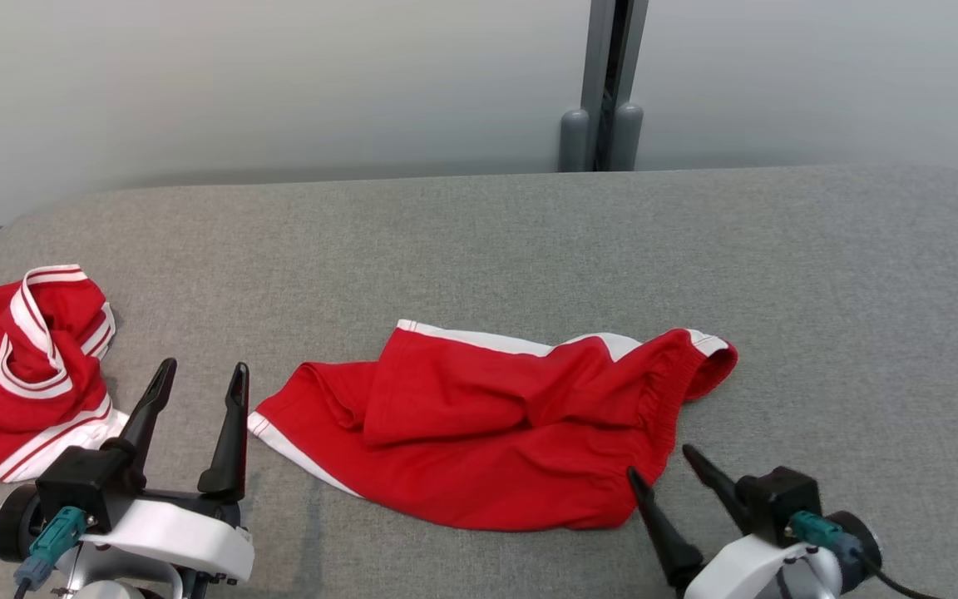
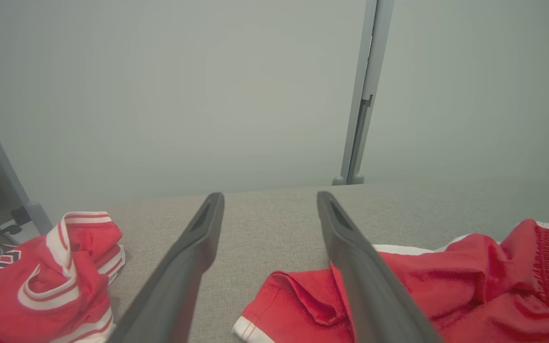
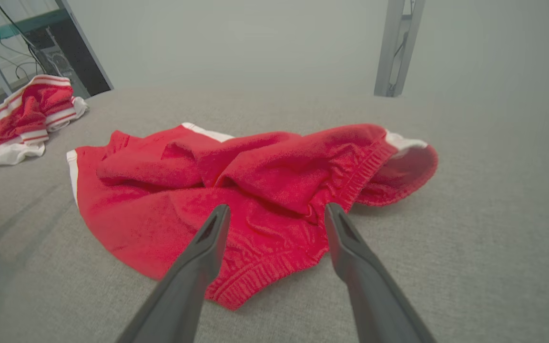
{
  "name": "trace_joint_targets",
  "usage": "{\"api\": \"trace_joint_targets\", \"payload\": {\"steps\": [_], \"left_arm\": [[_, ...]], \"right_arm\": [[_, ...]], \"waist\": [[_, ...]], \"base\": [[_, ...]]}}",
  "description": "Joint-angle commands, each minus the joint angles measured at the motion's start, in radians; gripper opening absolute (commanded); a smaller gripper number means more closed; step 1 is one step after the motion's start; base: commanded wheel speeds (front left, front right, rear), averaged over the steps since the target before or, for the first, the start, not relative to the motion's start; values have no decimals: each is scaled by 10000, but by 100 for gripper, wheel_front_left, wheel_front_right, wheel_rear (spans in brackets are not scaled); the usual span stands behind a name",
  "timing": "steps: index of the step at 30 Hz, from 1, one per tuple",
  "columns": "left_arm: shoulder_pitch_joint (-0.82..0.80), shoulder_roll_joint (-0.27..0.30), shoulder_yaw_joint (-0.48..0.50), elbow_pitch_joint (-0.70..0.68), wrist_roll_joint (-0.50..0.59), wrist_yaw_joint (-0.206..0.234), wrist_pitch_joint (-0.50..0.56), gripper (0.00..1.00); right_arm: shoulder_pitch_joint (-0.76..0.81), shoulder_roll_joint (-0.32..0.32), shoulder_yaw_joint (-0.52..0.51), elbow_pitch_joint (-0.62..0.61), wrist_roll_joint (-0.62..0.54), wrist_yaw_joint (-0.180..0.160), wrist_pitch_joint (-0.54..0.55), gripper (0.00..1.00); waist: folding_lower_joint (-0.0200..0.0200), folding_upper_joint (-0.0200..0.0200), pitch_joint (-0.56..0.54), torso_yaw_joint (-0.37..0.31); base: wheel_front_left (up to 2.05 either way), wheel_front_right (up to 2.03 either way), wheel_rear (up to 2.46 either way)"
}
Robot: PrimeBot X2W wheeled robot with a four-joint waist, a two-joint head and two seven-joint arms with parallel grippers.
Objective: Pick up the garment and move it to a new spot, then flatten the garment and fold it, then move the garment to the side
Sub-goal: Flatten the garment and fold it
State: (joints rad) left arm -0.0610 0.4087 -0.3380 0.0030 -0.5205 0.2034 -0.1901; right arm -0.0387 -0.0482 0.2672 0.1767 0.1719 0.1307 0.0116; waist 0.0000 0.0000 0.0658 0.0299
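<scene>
Red shorts with white side stripes [image 1: 487, 424] lie crumpled on the grey padded table, waistband toward the right. In the right wrist view the shorts [image 3: 236, 190] spread just ahead of my fingers. My left gripper [image 1: 200, 374] stands open just left of the shorts' hem, holding nothing. Its view shows the shorts [image 2: 446, 286] at the lower right, behind the right finger. My right gripper [image 1: 660, 462] is open at the shorts' near right corner by the waistband, empty, fingers apart in its own view [image 3: 277, 212].
A second red garment with white trim [image 1: 26, 366] lies bunched at the table's left edge, also seen as a jersey [image 2: 41, 281] and a red heap [image 3: 26, 114]. A grey post [image 1: 608, 91] rises behind the table's far edge. Bare grey surface [image 1: 845, 308] extends right.
</scene>
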Motion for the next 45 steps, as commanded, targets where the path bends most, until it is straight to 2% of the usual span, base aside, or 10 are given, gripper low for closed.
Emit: {"api": "trace_joint_targets", "payload": {"steps": [1,8,16,17,18,19,20,28,41,45], "left_arm": [[-201,30,25,19,48,-33,-66,100],[-550,-125,-70,303,11,-211,-227,100],[-857,-249,-138,630,23,-357,-386,100],[-902,-249,-135,664,23,-355,-389,100],[-945,-255,-135,693,21,-373,-412,100],[-975,-263,-134,728,15,-389,-423,100],[-983,-273,-132,769,5,-403,-428,100],[-860,-219,-44,950,-56,-386,-514,100],[-810,-196,85,870,-142,-280,-573,100],[-930,-243,73,854,-136,-277,-581,100]], "right_arm": [[-42,-83,116,117,12,1,114,100],[-171,-218,729,803,341,1,1062,100],[-349,-182,967,1128,560,1,1290,100],[-358,-174,1007,1141,613,1,1269,89],[-376,-169,1040,1147,664,1,1255,49],[-394,-157,1086,1123,747,1,1219,36],[-426,-151,1134,1102,811,1,1189,0],[-579,-262,1131,-21,1078,1,1435,0],[468,-935,127,-4195,2635,1,4848,0],[273,-973,-277,-4680,2896,1,5327,0]], "waist": [[0,0,182,160],[0,0,697,435],[0,0,949,524],[0,0,960,519],[0,0,963,513],[0,0,965,504],[0,0,961,492],[0,0,826,234],[0,0,849,-142],[0,0,963,-154]], "base": [[0,0,0],[0,0,0],[0,0,0],[0,0,0],[0,0,0],[0,0,0],[0,0,0],[0,0,0],[0,0,0],[0,0,0]]}}
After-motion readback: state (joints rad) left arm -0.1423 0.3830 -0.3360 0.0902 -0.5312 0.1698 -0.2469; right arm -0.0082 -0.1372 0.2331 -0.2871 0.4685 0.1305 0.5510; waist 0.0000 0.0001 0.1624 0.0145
